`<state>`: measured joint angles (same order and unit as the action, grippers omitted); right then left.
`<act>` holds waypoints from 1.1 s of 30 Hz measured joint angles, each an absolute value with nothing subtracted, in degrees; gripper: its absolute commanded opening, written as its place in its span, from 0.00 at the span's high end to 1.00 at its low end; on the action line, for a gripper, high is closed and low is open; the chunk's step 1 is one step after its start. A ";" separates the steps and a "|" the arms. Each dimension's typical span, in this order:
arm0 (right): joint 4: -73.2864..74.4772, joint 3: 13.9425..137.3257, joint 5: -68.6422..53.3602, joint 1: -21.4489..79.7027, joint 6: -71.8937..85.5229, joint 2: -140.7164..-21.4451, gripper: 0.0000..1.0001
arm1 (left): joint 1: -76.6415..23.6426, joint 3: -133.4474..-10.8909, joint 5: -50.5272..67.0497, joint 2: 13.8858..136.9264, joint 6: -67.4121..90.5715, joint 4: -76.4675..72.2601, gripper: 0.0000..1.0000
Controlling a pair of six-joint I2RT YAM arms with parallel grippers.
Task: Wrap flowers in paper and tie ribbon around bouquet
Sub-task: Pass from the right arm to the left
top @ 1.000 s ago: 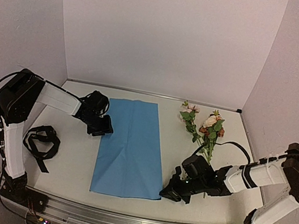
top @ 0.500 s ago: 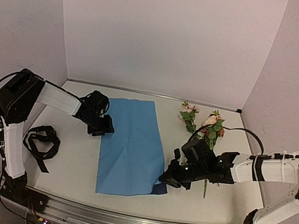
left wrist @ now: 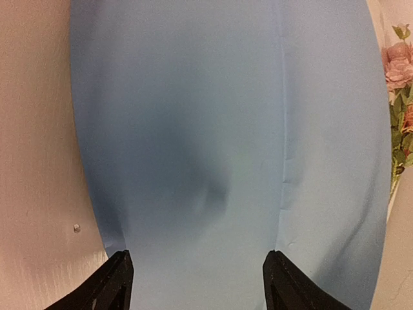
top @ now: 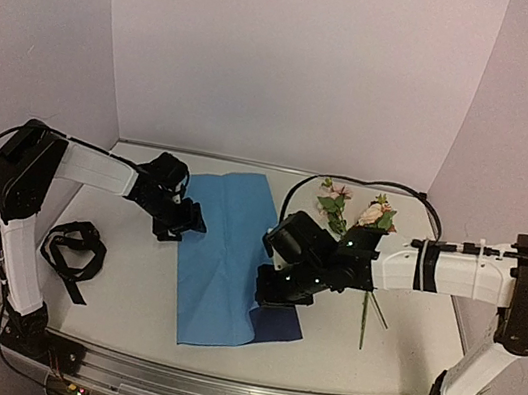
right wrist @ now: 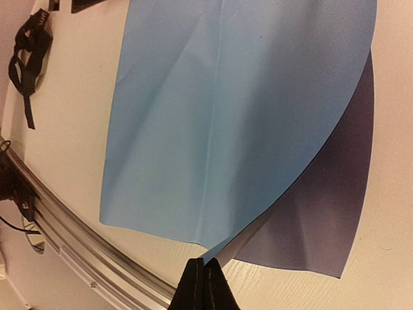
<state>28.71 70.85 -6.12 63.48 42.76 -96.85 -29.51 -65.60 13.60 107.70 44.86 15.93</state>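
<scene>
The right gripper (right wrist: 206, 279), jaws shut on the near right corner of the paper (top: 226, 242), holds it raised; the left gripper (left wrist: 197, 284) gapes empty over the paper's left edge; the flowers (top: 374, 218) lie right of the paper, stems along its length, nearer the right arm.

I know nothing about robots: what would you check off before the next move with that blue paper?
1. Grip: right gripper shut on the paper corner: ok.
2. Lift: that corner raised, navy layer beneath showing: ok.
3. Other hand: left gripper open at the paper's left edge, holding nothing: ok.
4. The flowers on the paper: not ok, on the table beside it.
5. The ribbon apart from the paper: ok.
</scene>
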 measured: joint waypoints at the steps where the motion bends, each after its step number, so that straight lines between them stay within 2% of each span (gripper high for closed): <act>1: 29.94 72.22 -5.24 63.93 41.74 -98.00 1.00 | -29.27 -65.69 14.40 107.34 45.02 16.05 0.24; 5: 33.30 75.76 -2.65 65.44 38.91 -100.54 1.00 | -28.53 -66.49 17.76 106.39 45.42 16.08 0.16; 20: 38.11 82.22 6.04 70.38 29.88 -103.18 1.00 | -28.10 -71.70 33.99 106.99 47.38 12.48 0.04; 33: 41.92 90.07 11.91 75.11 23.30 -108.72 1.00 | -28.23 -76.44 36.45 111.12 44.73 13.18 0.03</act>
<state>41.92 90.07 11.91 75.11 23.30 -108.72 -28.23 -76.44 36.45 111.12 44.73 13.18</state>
